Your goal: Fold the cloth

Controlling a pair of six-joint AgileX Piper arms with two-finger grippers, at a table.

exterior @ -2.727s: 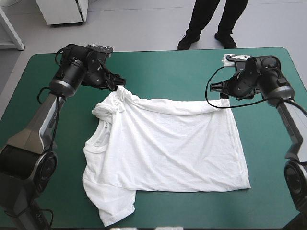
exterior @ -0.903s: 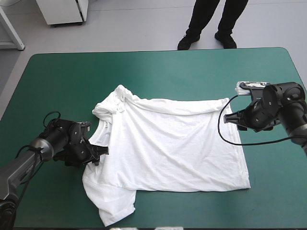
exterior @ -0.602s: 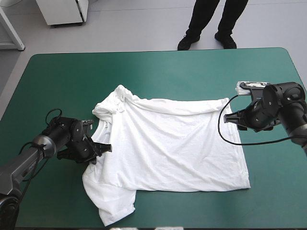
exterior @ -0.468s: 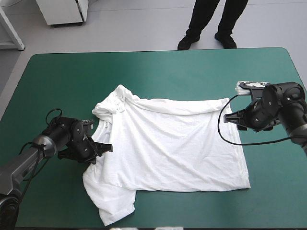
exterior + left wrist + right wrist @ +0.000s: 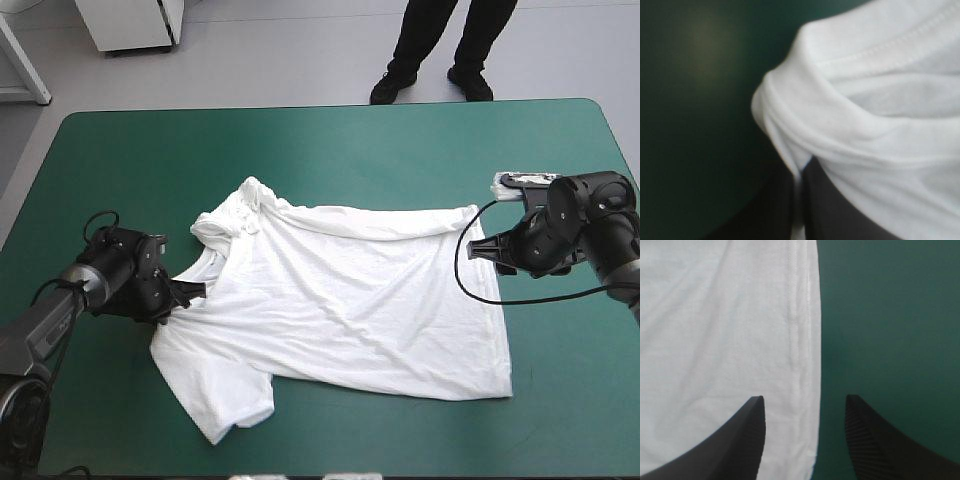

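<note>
1. High view. The T-shirt (image 5: pixel 350 290) is laid nearly flat across the middle of the teal-green cover (image 5: pixel 330 140), with the collar end toward the left arm and the hem toward the right. The left gripper (image 5: pixel 192 291) is set at the collar-end edge, which is judged a hold for drawing the cloth flat before folding. The right gripper (image 5: pixel 477 249) is held at the hem, near its far corner.
2. Left wrist view. The black fingers (image 5: pixel 840 210) are pressed all but together. A stitched fold of the T-shirt (image 5: pixel 865 115) is pinched between them and is draped over and ahead of the tips.
3. Right wrist view. The fingers (image 5: pixel 747 440) are spread and nothing is gripped. The hem edge (image 5: pixel 805 330) runs between them, with cloth under one finger and bare cover under the other. This placement is judged a readiness to take the hem.
</note>
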